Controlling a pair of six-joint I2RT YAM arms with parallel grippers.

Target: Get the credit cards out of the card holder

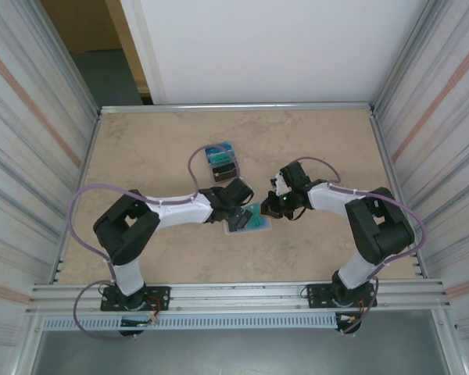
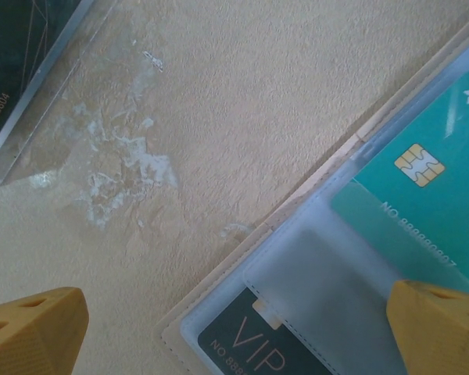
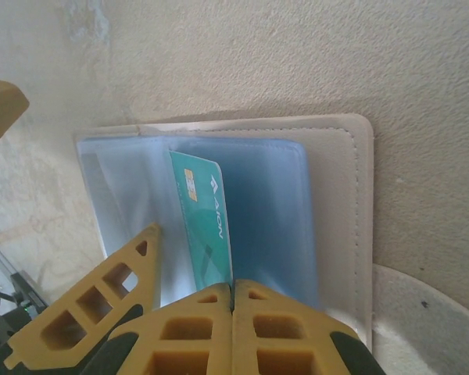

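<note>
The tan card holder (image 1: 255,225) lies open on the table between the two arms, its pale-blue lining (image 3: 270,203) facing up. A teal credit card (image 3: 203,223) stands partly out of a sleeve, and my right gripper (image 3: 233,285) is shut on its near edge. From the left wrist, the same teal card (image 2: 422,176) and a black VIP card (image 2: 246,351) show inside clear sleeves. My left gripper (image 2: 234,324) is open over the holder's corner; one finger (image 2: 442,324) is over the sleeves, the other (image 2: 31,332) over bare table.
A clear case with dark and blue cards (image 1: 221,159) lies behind the card holder, and its corner (image 2: 19,70) shows in the left wrist view. Corrugated metal walls (image 1: 31,141) enclose the table on both sides. Scuffed marks (image 2: 121,156) mark the tabletop.
</note>
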